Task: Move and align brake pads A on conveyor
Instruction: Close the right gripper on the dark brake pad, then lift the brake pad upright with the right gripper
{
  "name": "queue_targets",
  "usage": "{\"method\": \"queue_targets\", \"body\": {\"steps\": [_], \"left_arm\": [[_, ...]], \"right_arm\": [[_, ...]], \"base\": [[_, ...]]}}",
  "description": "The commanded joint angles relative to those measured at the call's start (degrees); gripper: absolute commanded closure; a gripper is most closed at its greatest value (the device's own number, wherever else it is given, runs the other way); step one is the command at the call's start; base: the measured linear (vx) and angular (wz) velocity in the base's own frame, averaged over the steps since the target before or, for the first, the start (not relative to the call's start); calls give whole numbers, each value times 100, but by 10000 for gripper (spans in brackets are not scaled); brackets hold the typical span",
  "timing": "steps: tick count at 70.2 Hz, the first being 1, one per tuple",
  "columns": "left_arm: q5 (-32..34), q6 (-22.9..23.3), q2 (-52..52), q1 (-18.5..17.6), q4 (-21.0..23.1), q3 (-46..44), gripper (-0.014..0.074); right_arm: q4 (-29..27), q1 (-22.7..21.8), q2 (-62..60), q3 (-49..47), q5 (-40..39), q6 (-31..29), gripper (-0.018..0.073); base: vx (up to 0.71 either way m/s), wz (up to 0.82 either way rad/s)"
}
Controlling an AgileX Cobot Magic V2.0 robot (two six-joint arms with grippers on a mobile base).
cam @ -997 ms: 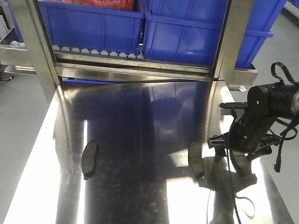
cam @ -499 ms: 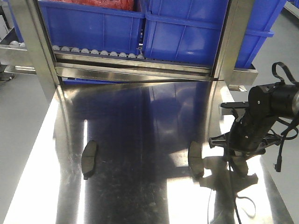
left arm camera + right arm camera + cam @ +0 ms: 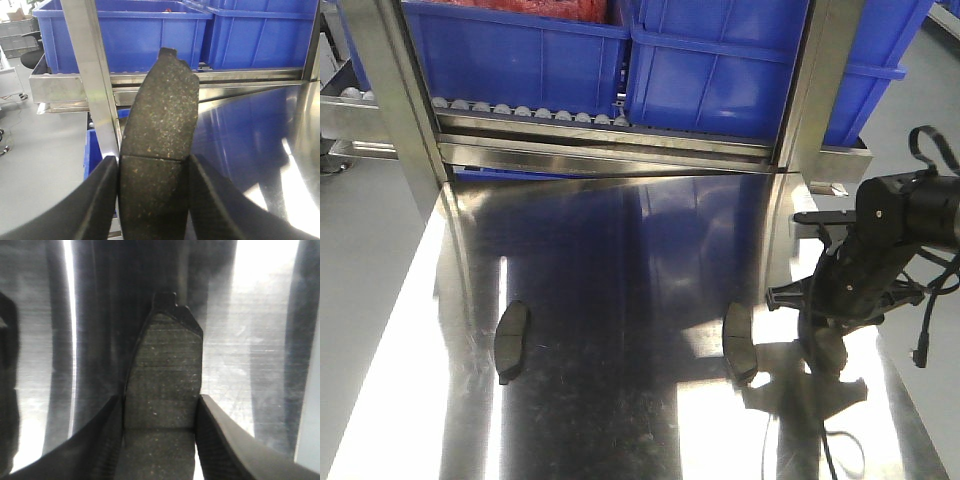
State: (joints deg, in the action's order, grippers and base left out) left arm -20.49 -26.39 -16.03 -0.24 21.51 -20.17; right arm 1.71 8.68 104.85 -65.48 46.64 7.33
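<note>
Mirror-bright stainless-steel tabletop (image 3: 620, 260) fills the front view. 2 large blue plastic bins (image 3: 520, 50) stand on a roller rack (image 3: 520, 108) along its far edge. No charcoal conveyor belt appears in any view.

At the right edge the black right gripper (image 3: 825, 345) points down over the steel. Its jaws are closed part-way onto a dark grey curved brake pad (image 3: 165, 365), gripped by its long edges with the tip toward the surface; whether the tip touches cannot be told. The left gripper (image 3: 152, 160), outside the front view, pinches a second dark grey pad (image 3: 160, 110) the same way, raised, with the bins behind it.

2 further pads lie flat on the steel: the near-left pad (image 3: 512, 340) and the near-right pad (image 3: 740, 342), which is just beside the right gripper.

Against 1 s earlier, the right arm is slightly re-angled, its upper housing a little farther right; both lying pads are unmoved. By this reading, the left gripper's pad is held raised, the right gripper's is just being picked up, and alignment on the belt is not yet begun.
</note>
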Motion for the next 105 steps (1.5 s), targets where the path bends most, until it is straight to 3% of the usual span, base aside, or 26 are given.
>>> {"method": "queue_targets", "body": {"steps": [1, 21, 50, 83, 105], "left_arm": [[560, 3, -56, -41, 123, -161, 513], [560, 3, -56, -41, 123, -161, 513], [560, 3, -56, -41, 123, -161, 513], [560, 3, -56, -41, 123, -161, 513], [560, 3, -56, -41, 123, -161, 513]], "right_arm": [[44, -9, -467, -137, -162, -36, 519], [162, -9, -1193, 194, -852, -36, 518], [735, -9, -3826, 1796, -1848, -36, 518], [750, -9, -7002, 3603, -2656, -36, 518], [750, -9, -7997, 4091, -2814, -36, 515]], "base": [[0, 0], [0, 0], [0, 0], [0, 0], [0, 0]]}}
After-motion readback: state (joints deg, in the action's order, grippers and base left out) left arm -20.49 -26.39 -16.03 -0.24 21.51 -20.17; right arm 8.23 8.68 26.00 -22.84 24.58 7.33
